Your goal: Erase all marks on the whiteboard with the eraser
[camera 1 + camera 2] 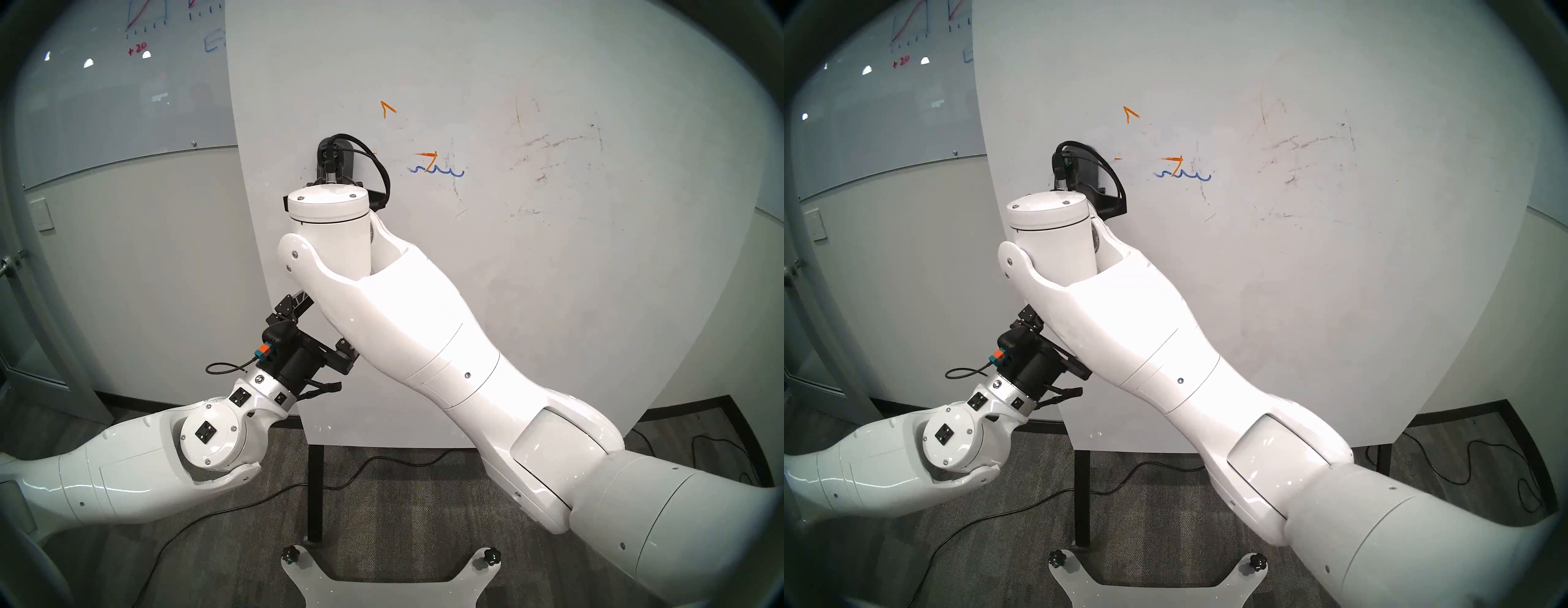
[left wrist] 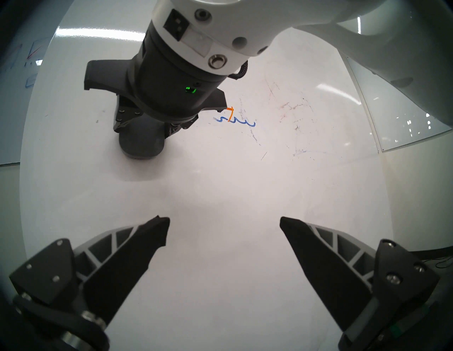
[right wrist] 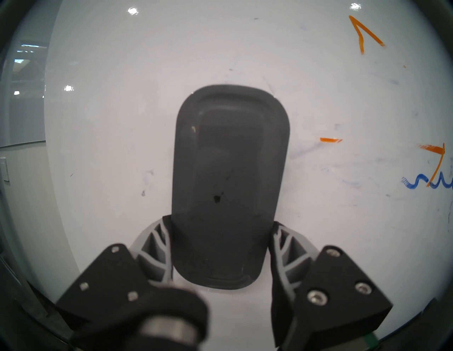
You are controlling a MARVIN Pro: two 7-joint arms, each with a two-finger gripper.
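A dark grey oblong plastic eraser point(image 3: 228, 186) with rounded ends lay flat against the large plain white glossy whiteboard point(image 3: 318, 232). In the right wrist view it filled the centre of the frame, its long axis running bottom to top and its free end pointing toward the top edge. The right gripper point(image 3: 220, 247) pinched its lower end, one black finger on each long side. In the head view the eraser point(image 1: 345, 159) sat upper centre, just above the right arm's white wrist.

Orange stroke fragments point(image 3: 365, 34) remained at the upper right of the right wrist view, and a blue wavy line point(image 3: 426, 183) at the right edge. Faint grey-brown scratchy smudges point(image 1: 551, 148) showed at the upper right of the head view.

The left gripper point(image 2: 224, 229) hung before bare board, fingers spread wide, holding nothing.

Behind the board, at upper left of the head view, hung a glossy grey glass panel point(image 1: 106, 85) bearing red and blue graphs. Grey carpet point(image 1: 403, 509) and black cables lay below.
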